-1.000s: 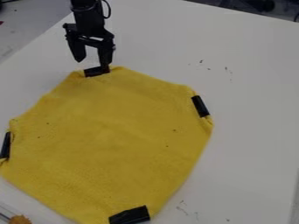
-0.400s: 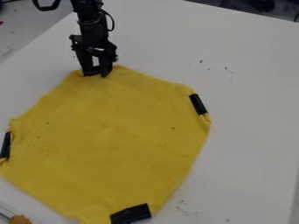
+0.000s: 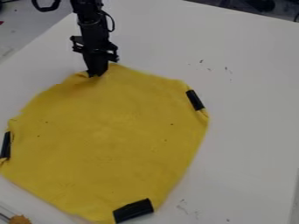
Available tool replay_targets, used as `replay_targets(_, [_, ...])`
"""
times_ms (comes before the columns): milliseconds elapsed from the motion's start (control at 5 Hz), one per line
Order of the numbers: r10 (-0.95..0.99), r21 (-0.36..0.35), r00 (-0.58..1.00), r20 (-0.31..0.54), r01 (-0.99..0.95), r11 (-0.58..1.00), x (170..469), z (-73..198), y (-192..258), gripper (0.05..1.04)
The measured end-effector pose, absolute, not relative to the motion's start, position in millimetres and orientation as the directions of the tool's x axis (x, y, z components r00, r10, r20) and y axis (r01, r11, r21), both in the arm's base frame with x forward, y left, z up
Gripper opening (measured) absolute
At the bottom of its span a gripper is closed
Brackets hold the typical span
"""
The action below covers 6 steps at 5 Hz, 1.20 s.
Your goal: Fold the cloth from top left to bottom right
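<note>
My gripper (image 3: 95, 73) hangs down at the upper left, at the top corner of the yellow cloth (image 3: 111, 135). Its fingers are closed together on that corner, and the cloth's edge bunches a little around their tips. The cloth lies spread over the table, with black-taped corners at the right, at the bottom and at the far left. Any tape on the top corner is hidden by the fingers.
The white table (image 3: 245, 113) carries a few dark marks right of the cloth. A small orange-brown object (image 3: 20, 219) is at the bottom left corner. The table's edge runs along the upper left.
The gripper has come down on the cloth's top corner and its fingers have closed. The cloth's top edge has puckered there, and its right and bottom corners have shifted slightly.
</note>
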<state>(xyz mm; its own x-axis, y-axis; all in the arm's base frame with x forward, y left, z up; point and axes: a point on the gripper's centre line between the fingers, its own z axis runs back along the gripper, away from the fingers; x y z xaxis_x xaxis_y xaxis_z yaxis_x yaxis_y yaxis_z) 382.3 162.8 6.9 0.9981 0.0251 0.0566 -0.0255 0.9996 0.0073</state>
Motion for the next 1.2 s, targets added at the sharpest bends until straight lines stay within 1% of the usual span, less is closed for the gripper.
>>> replay_targets(200, [0.014,0.007,0.999,0.045,-0.014,1.0,371,10,158,0.082])
replay_targets(400, [-0.017,0.057,0.994,0.104,0.011,0.998,358,44,154,0.076])
replay_targets(600, [-0.069,0.114,0.98,0.184,0.048,0.992,334,83,134,0.075])
replay_targets(800, [-0.081,0.103,0.967,0.241,0.058,0.993,296,104,112,0.073])
replay_targets(1000, [-0.089,0.057,0.974,0.206,0.079,0.995,253,100,96,0.072])
replay_targets(1200, [-0.08,0.003,0.989,0.122,0.081,0.997,216,77,87,0.072])
